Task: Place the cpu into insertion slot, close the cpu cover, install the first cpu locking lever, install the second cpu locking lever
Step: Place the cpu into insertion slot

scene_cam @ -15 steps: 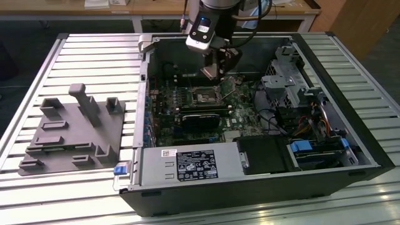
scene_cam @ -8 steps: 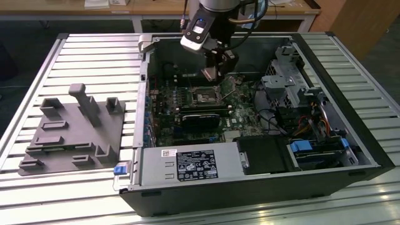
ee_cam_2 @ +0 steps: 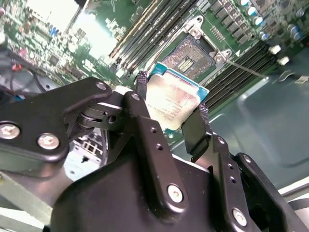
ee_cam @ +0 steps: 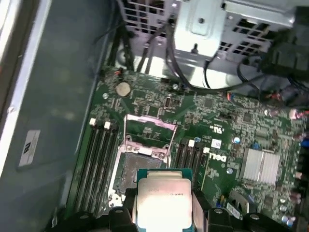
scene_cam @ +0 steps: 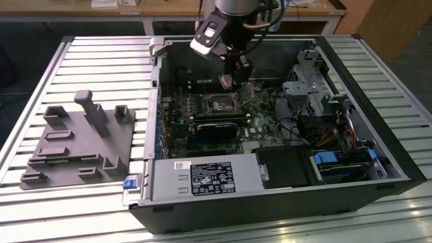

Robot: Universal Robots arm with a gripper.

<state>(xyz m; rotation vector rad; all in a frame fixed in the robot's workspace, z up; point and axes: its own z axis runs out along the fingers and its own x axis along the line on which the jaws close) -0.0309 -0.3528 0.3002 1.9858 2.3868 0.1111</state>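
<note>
The gripper [ee_cam_2: 173, 99] is pinching the cpu [ee_cam_2: 176, 101] by two opposite edges, its fingers [ee_cam_2: 195, 133] pressing on the sides and leaving the flat metallic top and the underside free, a hold that looks suited to setting it down level. The chip is hanging in the air, close above the insertion slot [ee_cam: 137, 171] and not seated in it. The slot's dark centre is lying bare. At its far edge the cpu cover [ee_cam: 148, 119] is standing swung up, keeping the opening free. Beyond, the motherboard [ee_cam: 217, 121] is lying flat inside the open computer case [scene_cam: 378, 167], giving the arm access from above.
</note>
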